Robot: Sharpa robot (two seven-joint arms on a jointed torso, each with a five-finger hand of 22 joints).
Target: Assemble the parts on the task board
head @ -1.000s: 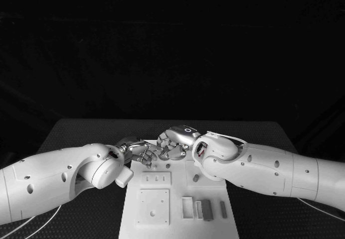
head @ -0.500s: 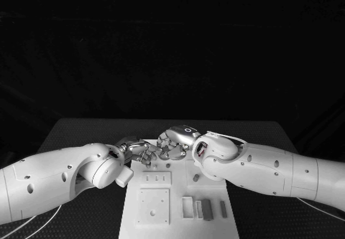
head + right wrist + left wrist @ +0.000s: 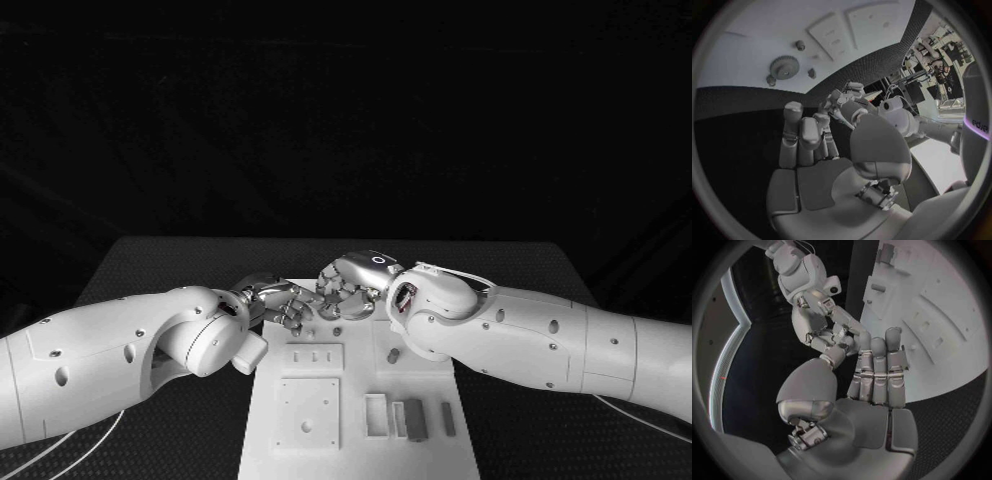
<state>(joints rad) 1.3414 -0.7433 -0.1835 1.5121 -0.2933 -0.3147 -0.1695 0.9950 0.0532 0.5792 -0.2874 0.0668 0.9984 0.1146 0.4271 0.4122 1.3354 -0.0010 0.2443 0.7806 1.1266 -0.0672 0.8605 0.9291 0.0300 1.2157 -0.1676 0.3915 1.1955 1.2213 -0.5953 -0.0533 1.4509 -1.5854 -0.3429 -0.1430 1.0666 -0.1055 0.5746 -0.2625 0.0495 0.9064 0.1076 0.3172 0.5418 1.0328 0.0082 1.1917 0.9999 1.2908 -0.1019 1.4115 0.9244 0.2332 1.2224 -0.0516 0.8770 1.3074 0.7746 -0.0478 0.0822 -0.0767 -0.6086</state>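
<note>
Table point(image 3: 173, 265) black, white board point(image 3: 433, 455) in middle. Both arms meet over board's far end. L hand point(image 3: 277, 300) and R hand point(image 3: 346, 288) touch there, fingertips together; cannot tell if either holds sth. Grey parts point(image 3: 415, 420) lie in slots near R edge. Gear point(image 3: 784, 67) sits on board, small pegs beside it.

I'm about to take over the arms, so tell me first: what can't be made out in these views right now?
- Head view: the far end of the task board lies hidden under the left hand and right hand.
- All views: whether either hand holds a part; the fingers overlap.
- Right wrist view: the gear and small pegs are too small to tell if they are seated.
</note>
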